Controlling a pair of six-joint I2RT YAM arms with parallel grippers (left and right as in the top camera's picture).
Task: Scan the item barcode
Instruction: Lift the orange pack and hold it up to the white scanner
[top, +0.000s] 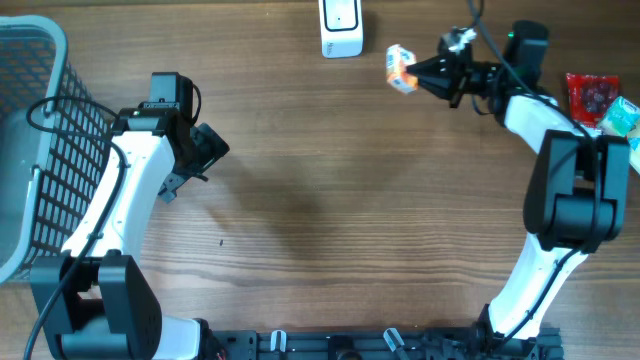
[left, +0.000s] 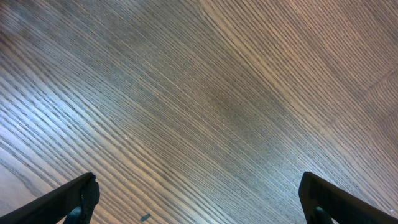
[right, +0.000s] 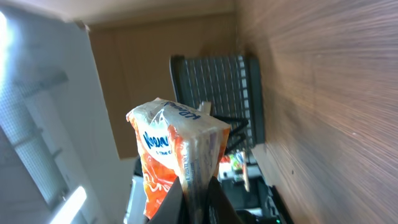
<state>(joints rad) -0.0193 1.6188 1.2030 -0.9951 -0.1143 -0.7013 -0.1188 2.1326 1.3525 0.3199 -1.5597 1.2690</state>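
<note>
Open table (top: 330, 210) spans the middle. A wire basket (top: 72, 150) walls the left, a white scanner (top: 341, 27) the far edge, packets (top: 590, 97) the right.

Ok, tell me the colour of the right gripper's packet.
Orange and white, with blue lettering; the packet shows best in the right wrist view.

A brown wood-grain table (top: 320, 230) fills the left wrist view, and pale glare lies across its grain. In the right wrist view, a tan wall (right: 149, 43) and a brightly lit white panel (right: 56, 106) stand beyond it.
</note>
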